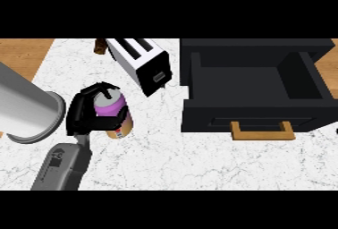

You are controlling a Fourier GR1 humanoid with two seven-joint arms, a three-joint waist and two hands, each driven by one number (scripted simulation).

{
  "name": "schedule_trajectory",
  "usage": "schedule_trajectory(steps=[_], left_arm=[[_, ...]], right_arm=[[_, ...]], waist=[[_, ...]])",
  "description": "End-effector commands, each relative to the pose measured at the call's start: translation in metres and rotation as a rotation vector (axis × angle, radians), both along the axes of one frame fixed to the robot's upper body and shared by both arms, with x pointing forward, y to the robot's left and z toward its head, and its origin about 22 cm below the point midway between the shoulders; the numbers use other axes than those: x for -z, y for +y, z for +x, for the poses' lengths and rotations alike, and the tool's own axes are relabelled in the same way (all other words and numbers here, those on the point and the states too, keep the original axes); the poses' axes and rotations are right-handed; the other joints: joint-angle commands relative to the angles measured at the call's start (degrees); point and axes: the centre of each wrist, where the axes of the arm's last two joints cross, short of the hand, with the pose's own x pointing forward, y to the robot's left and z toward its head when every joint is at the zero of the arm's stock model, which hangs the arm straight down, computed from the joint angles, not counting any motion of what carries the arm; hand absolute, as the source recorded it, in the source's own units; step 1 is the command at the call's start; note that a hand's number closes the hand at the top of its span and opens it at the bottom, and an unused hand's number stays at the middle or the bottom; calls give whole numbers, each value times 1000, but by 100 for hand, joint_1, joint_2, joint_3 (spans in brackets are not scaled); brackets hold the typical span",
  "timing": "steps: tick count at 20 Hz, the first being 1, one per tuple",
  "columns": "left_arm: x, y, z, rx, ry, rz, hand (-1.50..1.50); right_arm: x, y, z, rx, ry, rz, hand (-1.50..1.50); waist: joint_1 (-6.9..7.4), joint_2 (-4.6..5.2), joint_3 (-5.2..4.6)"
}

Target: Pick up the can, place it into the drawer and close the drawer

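Note:
My left hand (82, 114) is shut on the can (111, 105), at the left of the white marble counter. The can is purple with a grey top and a brown lower end, and it leans toward the viewer. Fingers wrap over its top and far side, and the thumb crosses its near side, hiding part of the body. The black drawer (251, 120) stands open at the right, its inside showing nothing, with a wooden handle (262, 131) on its front. The hand and can are well left of the drawer. My right hand does not show.
A white and black toaster (142, 62) lies between the can and the drawer, near the back. A small brown object (100, 45) sits behind it. A large grey cylinder (26, 112) fills the left edge. Bare wood (23, 53) borders the marble at the far left.

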Motion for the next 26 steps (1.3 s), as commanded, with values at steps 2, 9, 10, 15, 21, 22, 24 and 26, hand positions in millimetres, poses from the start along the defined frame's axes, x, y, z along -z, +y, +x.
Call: schedule_trajectory(steps=[2, 9, 10, 15, 21, 22, 24, 26], left_arm=[[-42, -35, 1, 45, -59, 26, 150], [-99, -100, 26, 121, -28, 25, 150], [-118, -97, 30, 113, -53, 37, 150], [-139, -125, 45, 146, -87, 63, 150], [-189, -168, 56, 155, -102, 86, 150], [-199, -177, 66, 131, -123, 97, 150], [-215, -194, 63, 138, -129, 112, 150], [-210, -205, 67, 153, -92, 108, 150]], right_arm=[[4, -17, 6, -8, 14, -9, -150], [6, -12, -9, 17, 0, 2, -150], [-13, 4, -13, 8, -2, 0, -150], [9, 6, 4, 16, 6, -24, -150], [-3, 12, 4, 3, -4, 1, -150], [0, -12, -2, -1, -23, -2, -150], [4, 0, -1, -14, -1, -13, -150], [5, -3, 15, 12, -11, -5, -150]], waist=[[2, 0, 1], [-55, 5, 1], [-42, 2, -2], [-48, 16, -1], [-70, 16, -2], [-134, 24, 1], [-129, 21, 1], [-121, 29, 0]])
